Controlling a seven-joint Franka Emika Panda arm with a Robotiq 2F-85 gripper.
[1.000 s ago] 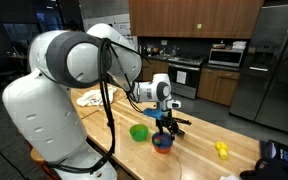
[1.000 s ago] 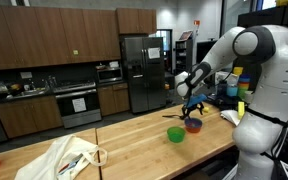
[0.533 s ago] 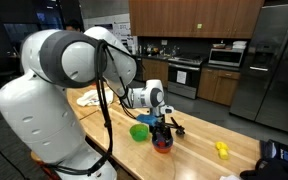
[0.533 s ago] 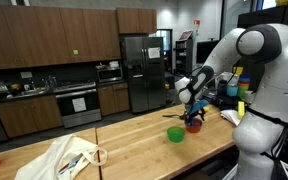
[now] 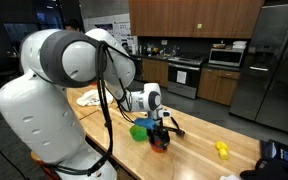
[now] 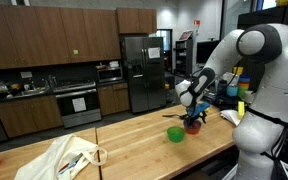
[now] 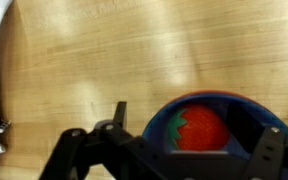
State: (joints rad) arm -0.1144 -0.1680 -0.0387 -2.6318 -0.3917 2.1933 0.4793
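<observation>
1. The arm is bending forward from its base and reaching down over the wooden table; the wrist is pointing almost straight down, and the gripper is hanging low above the table top.
2. The fingers are standing wide apart and are clamping nothing; in the wrist view they are straddling the rim of a blue bowl directly beneath them, though whether they are touching its rim cannot be told.
3. A toy strawberry is lying inside that bowl, right under the gap between the fingers; its green leafy cap is facing one finger and its red body the other, so its axis is running roughly along the line between the fingers.
4. A green bowl is sitting just beside the gripper; a small yellow thing is lying well away on the opposite side; a white cloth is lying far off at the table's end; nothing is sitting between the fingers and the strawberry.
</observation>
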